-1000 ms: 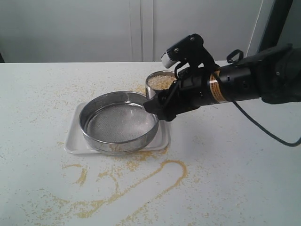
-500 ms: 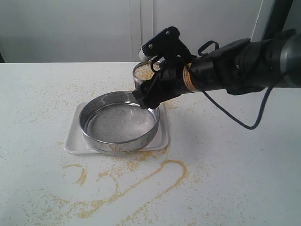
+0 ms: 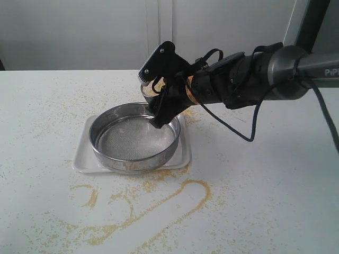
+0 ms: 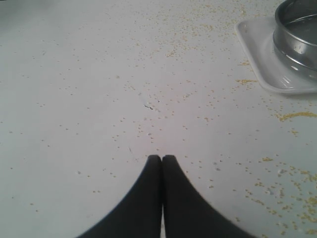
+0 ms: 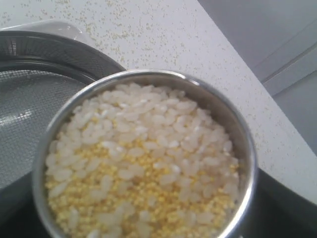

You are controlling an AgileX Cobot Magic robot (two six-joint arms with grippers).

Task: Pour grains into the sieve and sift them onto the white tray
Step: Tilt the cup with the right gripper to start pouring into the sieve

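Your right gripper [image 3: 159,108] is clamped on the steel cup [image 5: 242,144]. The cup is full of the grains [image 5: 143,158], with white rice bits and tiny yellow bits mixed in it. You hold the cup up in the air. The sieve [image 3: 114,159] sits just below the gripper, with its rim under the cup. The sieve rests inside the white tray [image 3: 82,156].

The mesh looks bare, with no heap in it, so I think the pour has not begun. You have the tipping and all the sifting left to do.

Your left gripper [image 4: 162,158] has its fingers pressed together and holds nothing. It hangs low over the table [image 3: 254,201], with the tray well off from it. Loose yellow bits [image 3: 180,193] lie on the table.
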